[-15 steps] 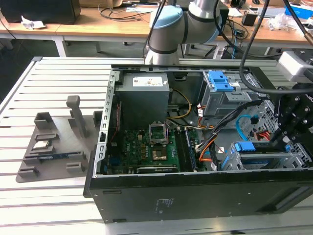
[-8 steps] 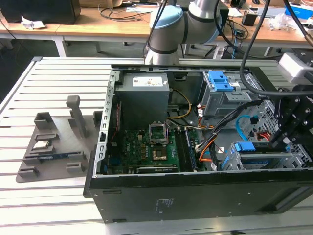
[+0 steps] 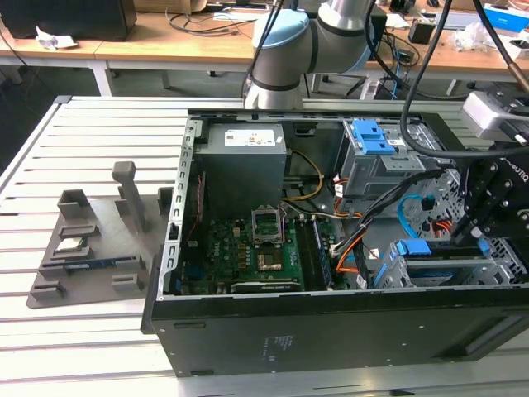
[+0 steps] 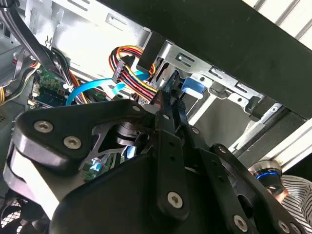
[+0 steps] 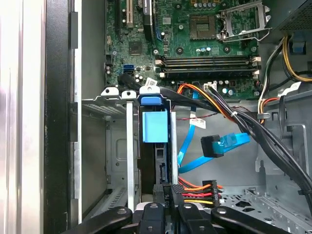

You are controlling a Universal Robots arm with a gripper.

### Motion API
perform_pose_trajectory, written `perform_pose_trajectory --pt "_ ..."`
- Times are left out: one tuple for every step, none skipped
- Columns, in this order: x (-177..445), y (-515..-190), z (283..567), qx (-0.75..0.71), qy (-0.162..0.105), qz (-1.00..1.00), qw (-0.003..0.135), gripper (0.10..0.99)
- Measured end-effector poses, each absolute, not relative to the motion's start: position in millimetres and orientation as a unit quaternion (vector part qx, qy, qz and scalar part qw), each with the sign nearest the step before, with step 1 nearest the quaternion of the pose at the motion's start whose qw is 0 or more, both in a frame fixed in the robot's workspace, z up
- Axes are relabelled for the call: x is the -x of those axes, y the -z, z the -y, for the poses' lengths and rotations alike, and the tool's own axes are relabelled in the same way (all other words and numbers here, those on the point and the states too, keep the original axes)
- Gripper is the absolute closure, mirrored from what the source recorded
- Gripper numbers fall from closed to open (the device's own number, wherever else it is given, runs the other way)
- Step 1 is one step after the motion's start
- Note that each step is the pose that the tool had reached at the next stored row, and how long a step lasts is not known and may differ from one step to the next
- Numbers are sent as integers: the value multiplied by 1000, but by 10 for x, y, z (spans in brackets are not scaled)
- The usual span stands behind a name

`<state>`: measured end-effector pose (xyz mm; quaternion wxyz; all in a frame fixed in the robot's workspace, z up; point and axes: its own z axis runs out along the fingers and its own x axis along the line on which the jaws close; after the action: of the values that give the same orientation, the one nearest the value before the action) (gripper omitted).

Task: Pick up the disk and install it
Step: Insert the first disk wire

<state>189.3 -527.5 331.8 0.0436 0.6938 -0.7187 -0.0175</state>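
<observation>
Starting at the exterior view's left: a grey moulded plastic fixture tray (image 3: 91, 248) on the white slatted metal table (image 3: 50, 165), well apart from the work. Plays no part in this step.

Moving to mid-frame: an open black steel computer case (image 3: 331, 339), on its side, with a green motherboard (image 3: 223, 256) on its floor and a grey box-shaped power supply (image 3: 244, 165) above it in the frame. To the right of that, a grey metal drive cage with a blue plastic latch (image 3: 372, 136) on top. Not the target.

Reaching the lower right of the exterior view: a second grey sheet-metal drive bay (image 3: 463, 273) inside the case. Holds the flat silver hard disk in its blue plastic carrier (image 3: 413, 248), edge-on between the bay's rails, blue tab (image 5: 155, 122) toward the motherboard.

Over it, at the far right, the black two-finger gripper (image 3: 483, 240). In both wrist views, narrow fingers (image 4: 166, 141), drawn close and apparently pinching the disk's near edge (image 5: 168, 192). Bundled red, yellow and orange cables and a flat blue data cable just beside the bay.

Judged as the install step, pick-up done, disk looking far into its slot. Hard to tell whether fully seated. Calls for a straight line along the rails, no twist, and care with the cables near the fingers.
</observation>
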Motion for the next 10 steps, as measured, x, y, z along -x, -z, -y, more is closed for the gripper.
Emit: perform_pose_trajectory --pt "-1892 -3311 5274 -694 18 719 43 918" --pt "-1892 -3306 5274 -694 19 719 43 906" --pt "-1892 -3308 5275 -694 18 719 43 906" --pt "-1892 -3313 5274 -694 18 719 43 843" --pt "-1891 -3318 5275 -694 18 719 44 843" --pt "-1891 -3329 5276 -694 18 719 44 843" --pt "-1891 -3356 5276 -694 18 719 44 843" --pt "-1891 -3414 5275 -694 18 719 44 843" --pt "-1891 -3456 5276 -694 18 719 44 843" --pt "-1891 -3508 5273 -694 18 719 44 843"
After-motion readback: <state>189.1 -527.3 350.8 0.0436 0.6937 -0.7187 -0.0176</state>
